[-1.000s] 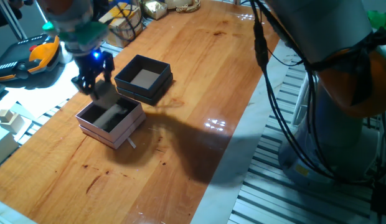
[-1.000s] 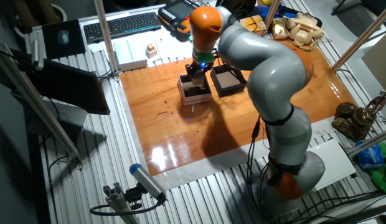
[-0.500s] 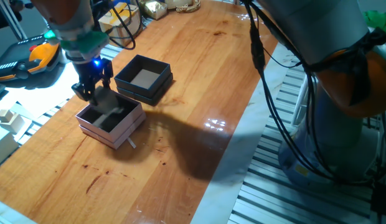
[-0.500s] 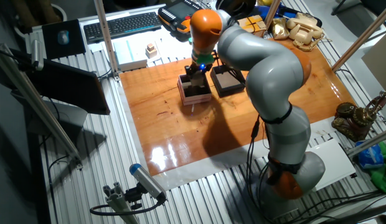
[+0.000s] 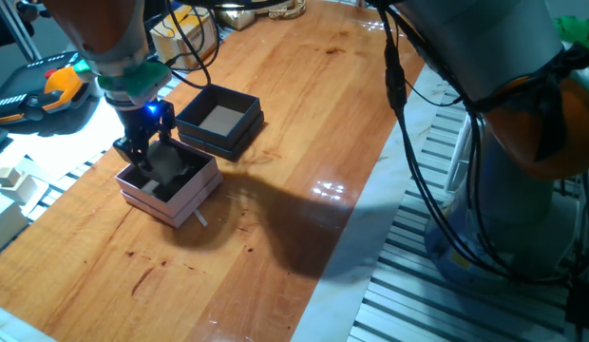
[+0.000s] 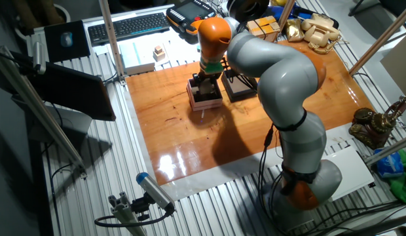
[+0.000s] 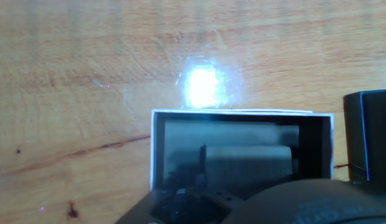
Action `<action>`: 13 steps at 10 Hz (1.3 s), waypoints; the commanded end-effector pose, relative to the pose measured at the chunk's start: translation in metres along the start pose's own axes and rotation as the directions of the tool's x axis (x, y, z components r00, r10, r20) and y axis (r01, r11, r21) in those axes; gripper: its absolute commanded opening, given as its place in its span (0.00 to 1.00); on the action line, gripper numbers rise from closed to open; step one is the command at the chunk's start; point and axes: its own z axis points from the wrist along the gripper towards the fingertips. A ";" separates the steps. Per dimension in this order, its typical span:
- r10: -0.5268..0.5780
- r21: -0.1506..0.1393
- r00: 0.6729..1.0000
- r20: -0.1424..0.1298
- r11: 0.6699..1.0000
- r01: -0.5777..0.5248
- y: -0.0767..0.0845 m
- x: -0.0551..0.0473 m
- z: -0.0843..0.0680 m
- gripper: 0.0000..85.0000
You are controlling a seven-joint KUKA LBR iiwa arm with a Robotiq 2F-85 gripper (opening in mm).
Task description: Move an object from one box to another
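One fixed view shows my pincer (image 5: 141, 158) dipped into the pink box (image 5: 195, 197), beside the black box (image 5: 239, 132), whose floor looks bare. So the placing seems nearly done. I cannot find the cube, but my fingers are apart, with a grey thing between them.

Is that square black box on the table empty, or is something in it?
Empty, it seems: the square black box shows only its bare pale floor in one fixed view.
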 end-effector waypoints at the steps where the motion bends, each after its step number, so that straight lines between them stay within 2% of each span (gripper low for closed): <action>1: 0.000 -0.003 1.000 0.000 1.000 0.000 0.000 -0.001 0.003 0.00; 6: -0.004 -0.009 1.000 0.021 1.000 0.004 -0.003 0.002 0.023 0.00; 13: 0.000 0.009 1.000 0.027 1.000 -0.001 0.001 0.004 0.032 0.00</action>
